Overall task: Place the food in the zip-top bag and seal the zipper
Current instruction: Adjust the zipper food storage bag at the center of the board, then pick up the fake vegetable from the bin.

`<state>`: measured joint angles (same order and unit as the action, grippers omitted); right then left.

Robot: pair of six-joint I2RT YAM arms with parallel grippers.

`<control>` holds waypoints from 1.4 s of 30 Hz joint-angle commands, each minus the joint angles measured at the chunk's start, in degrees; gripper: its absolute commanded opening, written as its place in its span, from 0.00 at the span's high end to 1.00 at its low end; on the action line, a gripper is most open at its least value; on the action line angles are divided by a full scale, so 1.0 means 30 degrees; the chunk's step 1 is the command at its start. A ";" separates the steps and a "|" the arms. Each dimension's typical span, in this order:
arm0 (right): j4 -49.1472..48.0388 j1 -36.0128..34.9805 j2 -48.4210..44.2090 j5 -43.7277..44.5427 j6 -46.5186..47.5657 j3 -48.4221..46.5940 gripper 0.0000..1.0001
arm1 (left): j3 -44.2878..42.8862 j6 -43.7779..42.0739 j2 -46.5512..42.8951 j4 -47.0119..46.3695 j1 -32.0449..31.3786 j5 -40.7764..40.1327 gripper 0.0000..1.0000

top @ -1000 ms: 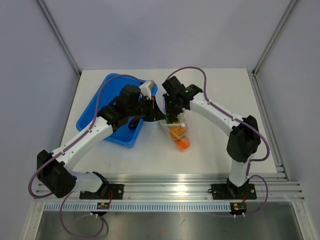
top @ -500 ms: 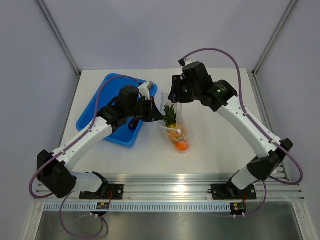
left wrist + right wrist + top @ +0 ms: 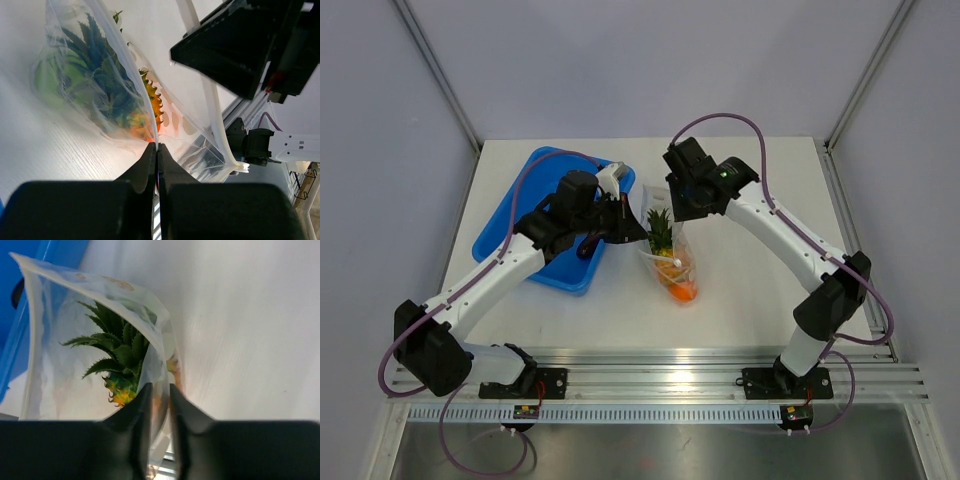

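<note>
Clutter is slight on the white table (image 3: pixel 750 290): a blue tray (image 3: pixel 505 235) sits at the far left, and the clear dotted zip-top bag (image 3: pixel 672 262) lies near the middle, just to the right of the tray, its mouth turned to the far side. Inside the bag, the pineapple (image 3: pixel 662 235) lies with its green leaves toward the mouth, and the orange ball (image 3: pixel 685 290) rests at the near, closed end.

The left gripper (image 3: pixel 635 230) reaches across the tray's right side and is clenched on the left lip of the bag; in the left wrist view its two fingers meet with the thin film pinched between them (image 3: pixel 156 147), and the pale zipper (image 3: pixel 212 105) runs along the raised edge beyond. A green blur shows through the film to the left of the leaves, too soft to name.

The right gripper (image 3: pixel 670 208) hangs over the far end of the bag, close to the left one. Its jaws are parted by a narrow gap, closing, and in its wrist view they straddle the bag's right wall (image 3: pixel 160 390) with the pineapple leaves just to the left.

The left arm hides much of the tray's middle. A dark shape (image 3: pixel 587 250) lies in the tray's near right corner, partly under that arm, and I cannot tell what it is.
</note>
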<state>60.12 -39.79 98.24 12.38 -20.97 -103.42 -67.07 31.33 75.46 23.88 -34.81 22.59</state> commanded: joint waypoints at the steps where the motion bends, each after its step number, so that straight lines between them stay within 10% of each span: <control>1: 0.0089 0.0372 -0.0634 -0.0377 -0.0185 0.0485 0.80 | -0.0290 -0.0366 -0.0193 -0.0460 0.0147 0.0527 1.00; 3: -0.0087 0.0489 -0.1014 -0.0231 -0.0333 0.0750 0.99 | -0.0378 -0.0453 -0.0193 -0.0402 0.0235 0.0440 1.00; 10: -0.1552 0.1281 -0.4645 0.1062 -0.1358 0.2274 1.00 | -0.2337 -0.2910 0.1063 0.1529 0.0850 0.0028 0.99; 12: -0.1640 0.1281 -0.5000 0.0620 -0.1795 0.2449 1.00 | -0.3680 -0.4282 0.1475 0.2784 0.0850 -0.0058 0.72; 14: -0.1699 0.1252 -0.5294 0.0473 -0.2032 0.2538 1.00 | -0.4593 -0.5254 0.1653 0.3521 0.0850 -0.0757 0.19; 15: -0.1670 0.1252 -0.5352 0.0472 -0.2149 0.2567 1.00 | -0.4945 -0.5954 0.1537 0.4076 0.1024 -0.1690 0.12; 22: -0.1698 0.1252 -0.5265 -0.0286 -0.2208 0.2860 1.00 | -0.5356 -0.4586 0.0682 0.3931 0.6586 -0.2605 0.40; 42: -0.1054 0.1252 -0.2366 -0.1577 -0.2062 0.1280 1.00 | -0.3718 -0.7690 1.0116 0.6835 0.7062 -0.4630 0.16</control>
<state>58.22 -36.10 90.06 9.45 -26.63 -96.51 -76.53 11.68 102.98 44.07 -12.51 9.69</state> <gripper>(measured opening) 0.012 0.838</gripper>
